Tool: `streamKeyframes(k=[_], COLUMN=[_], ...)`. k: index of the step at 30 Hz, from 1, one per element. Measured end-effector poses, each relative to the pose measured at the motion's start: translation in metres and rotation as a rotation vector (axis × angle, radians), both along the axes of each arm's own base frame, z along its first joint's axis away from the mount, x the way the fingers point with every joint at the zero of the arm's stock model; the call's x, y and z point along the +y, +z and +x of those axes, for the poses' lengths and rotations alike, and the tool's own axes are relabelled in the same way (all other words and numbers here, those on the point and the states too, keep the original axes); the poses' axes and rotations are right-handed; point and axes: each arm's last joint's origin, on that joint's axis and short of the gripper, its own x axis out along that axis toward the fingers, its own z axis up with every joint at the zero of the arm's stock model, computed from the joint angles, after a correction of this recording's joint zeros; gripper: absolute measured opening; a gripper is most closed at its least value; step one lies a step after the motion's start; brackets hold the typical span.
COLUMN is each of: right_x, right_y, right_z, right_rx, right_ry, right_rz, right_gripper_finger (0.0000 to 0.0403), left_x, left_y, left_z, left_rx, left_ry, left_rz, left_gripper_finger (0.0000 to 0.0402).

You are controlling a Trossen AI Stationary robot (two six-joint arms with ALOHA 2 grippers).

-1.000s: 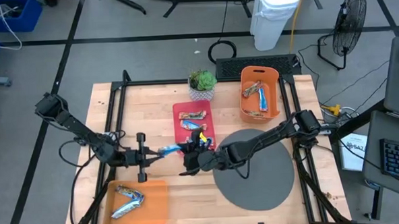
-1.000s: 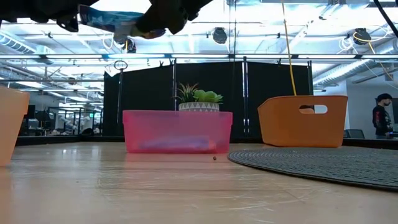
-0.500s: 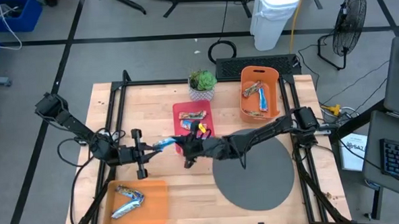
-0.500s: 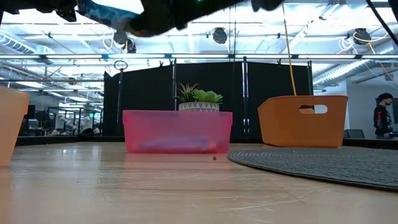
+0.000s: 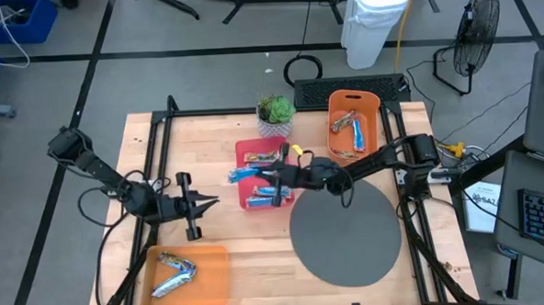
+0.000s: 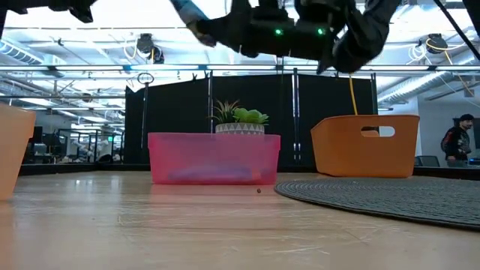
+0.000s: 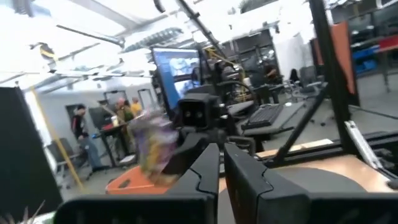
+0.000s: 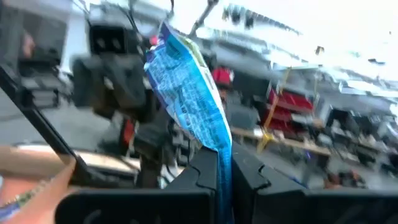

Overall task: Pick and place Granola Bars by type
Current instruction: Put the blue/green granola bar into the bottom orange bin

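Observation:
My right gripper (image 5: 262, 175) is shut on a blue-and-white granola bar (image 5: 241, 174), which hangs in the air over the red tray (image 5: 252, 201). The same bar (image 8: 186, 93) sticks out past my fingertips in the right wrist view. Several more bars lie in the red tray. My left gripper (image 5: 206, 203) is shut with nothing in it and hovers over the bare wood left of the red tray. In the left wrist view its fingers (image 7: 208, 171) stand together. My right gripper pinches one end of the blue bar (image 8: 221, 149) between its two fingers. The fingers come roughly level from the table's right and lie along the bar. The rest of the bar juts out past the fingertips toward the table's left, lifted clear above the red tray.
An orange bin (image 5: 374, 120) with bars stands at the far right. An orange tray (image 5: 213, 265) with bars lies at the near left. A potted plant (image 5: 275, 114) stands behind the red tray. A grey round mat (image 5: 344, 232) covers the near right. People move in the room beyond.
My right gripper has carried the blue bar away from my left gripper's fingertips. It went toward the table's far edge and a little right, and is now over the red tray. It has rolled and tipped its wrist on the way. My left gripper has risen a little, tipping up slightly.

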Motion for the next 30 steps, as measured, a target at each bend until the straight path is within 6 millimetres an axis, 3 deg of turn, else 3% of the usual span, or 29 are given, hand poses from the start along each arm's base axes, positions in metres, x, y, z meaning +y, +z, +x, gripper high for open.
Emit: streamKeyframes(k=[8,21,30], right_x=[-0.012,-0.041,-0.046], right_y=[-0.007,-0.006,-0.007], right_z=[-0.016,-0.018,-0.018], right_rx=[-0.093,-0.098,-0.092], right_ry=[0.066,-0.009,0.030], right_rz=[-0.032,-0.037,-0.033], right_gripper_finger=[0.0005,0.0005,0.0006], left_x=[0.026,0.066,0.077], left_y=[-0.002,-0.008,0.014], left_z=[0.015,0.038,0.070], left_rx=[-0.014,-0.046,-0.071], left_ry=[0.119,0.042,0.083], left_rz=[-0.069,-0.109,-0.116], left_gripper_finger=[0.0061,0.0220,0.0234])
